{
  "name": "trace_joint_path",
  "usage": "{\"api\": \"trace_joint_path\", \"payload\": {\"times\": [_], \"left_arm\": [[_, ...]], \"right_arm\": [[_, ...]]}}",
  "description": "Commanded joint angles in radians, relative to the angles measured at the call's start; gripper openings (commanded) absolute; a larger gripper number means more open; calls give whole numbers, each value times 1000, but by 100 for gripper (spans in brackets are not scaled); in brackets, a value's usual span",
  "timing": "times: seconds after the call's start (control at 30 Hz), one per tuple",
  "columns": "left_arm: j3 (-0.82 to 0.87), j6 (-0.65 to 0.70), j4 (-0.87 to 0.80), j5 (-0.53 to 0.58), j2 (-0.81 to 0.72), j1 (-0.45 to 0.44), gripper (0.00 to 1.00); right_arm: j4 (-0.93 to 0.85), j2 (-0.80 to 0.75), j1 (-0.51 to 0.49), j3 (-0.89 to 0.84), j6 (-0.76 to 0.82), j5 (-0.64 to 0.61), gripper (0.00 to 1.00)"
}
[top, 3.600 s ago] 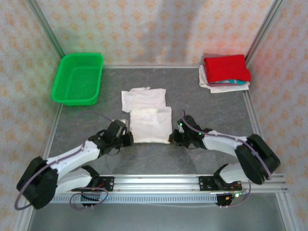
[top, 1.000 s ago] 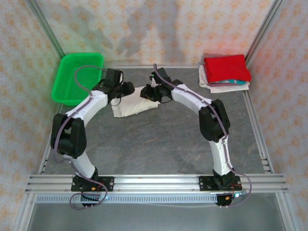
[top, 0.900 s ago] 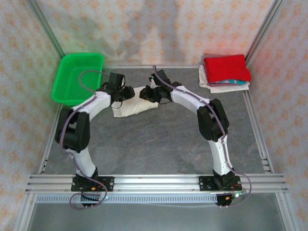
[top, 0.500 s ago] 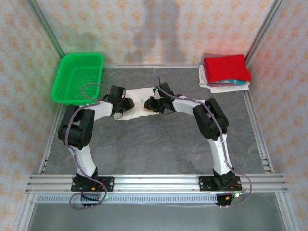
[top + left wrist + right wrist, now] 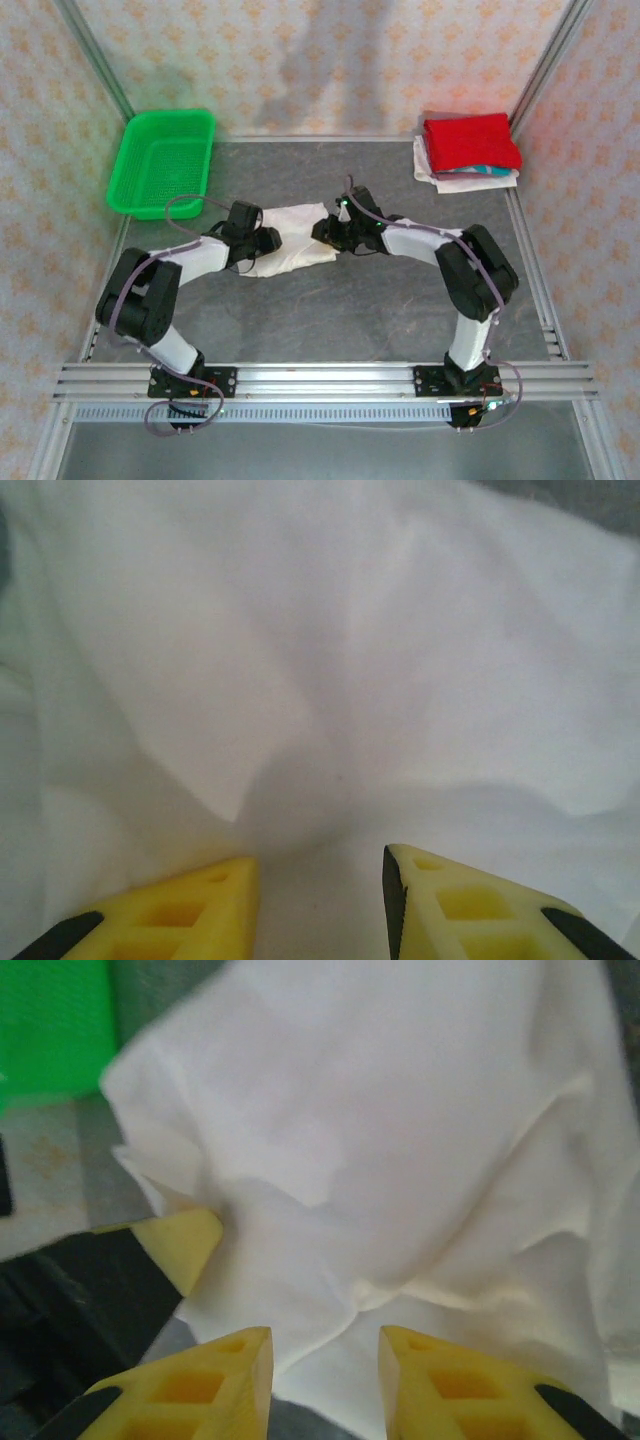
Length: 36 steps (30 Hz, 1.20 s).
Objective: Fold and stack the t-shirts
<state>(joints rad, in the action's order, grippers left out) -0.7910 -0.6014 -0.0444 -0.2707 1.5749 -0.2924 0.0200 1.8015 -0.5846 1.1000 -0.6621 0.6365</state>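
Note:
A cream-white t-shirt [image 5: 296, 238] lies folded into a small rumpled bundle on the grey table [image 5: 350, 310], left of centre. My left gripper [image 5: 262, 241] rests at its left edge and my right gripper [image 5: 335, 231] at its right edge. In the left wrist view the left gripper [image 5: 320, 856] stands open with the white t-shirt [image 5: 350, 660] lying under the gap. In the right wrist view the right gripper [image 5: 325, 1336] is open over the t-shirt [image 5: 400, 1130]. A folded stack, red t-shirt [image 5: 470, 141] on top, sits at the back right.
A green mesh basket [image 5: 163, 162] stands at the back left, and a corner of the basket [image 5: 50, 1020] shows in the right wrist view. One yellow fingertip of the left gripper [image 5: 186, 1241] touches the cloth's edge there. Metal frame posts and patterned walls ring the table.
Both grippers have come back from the far side toward the middle, and the t-shirt came with them. It was laid out long before; it is now a shorter folded bundle.

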Motion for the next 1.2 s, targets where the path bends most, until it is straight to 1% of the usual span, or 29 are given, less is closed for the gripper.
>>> {"api": "trace_joint_path", "payload": {"times": [0.0, 0.03, 0.1, 0.17, 0.23, 0.3, 0.37, 0.5, 0.57, 0.67, 0.83, 1.0, 1.17], "left_arm": [[-89, 34, -138, 107, -96, 11, 39], [-115, 48, -155, 113, -96, 12, 39], [-167, 61, -189, 122, -76, 12, 40], [-202, 59, -226, 114, -47, 10, 40], [-192, 33, -235, 122, -39, 9, 40], [-161, 17, -242, 146, -47, 9, 40], [-138, 8, -275, 202, -55, 9, 41], [-102, 25, -294, 254, -52, 9, 42], [-79, 28, -275, 256, -40, 9, 42], [-54, 32, -233, 251, -7, 9, 42], [-54, 37, -211, 253, 65, 8, 41], [-40, 28, -177, 242, 99, 9, 40], [-33, 26, -144, 220, 125, 7, 40]], "right_arm": [[-4, -43, 32, 67, -37, -5, 34], [-11, -27, 41, 90, -29, -4, 34], [-90, 13, 63, 159, -6, -27, 36], [-165, 48, 85, 213, 22, -86, 42], [-255, 89, 98, 273, 70, -133, 48], [-359, 133, 102, 344, 133, -149, 52], [-419, 157, 101, 378, 181, -153, 59], [-425, 158, 99, 364, 234, -143, 75], [-424, 159, 100, 357, 255, -137, 80], [-410, 171, 98, 348, 273, -116, 81], [-410, 223, 80, 364, 292, -101, 81], [-397, 262, 55, 371, 296, -106, 81], [-352, 299, 21, 372, 278, -66, 81]]}}
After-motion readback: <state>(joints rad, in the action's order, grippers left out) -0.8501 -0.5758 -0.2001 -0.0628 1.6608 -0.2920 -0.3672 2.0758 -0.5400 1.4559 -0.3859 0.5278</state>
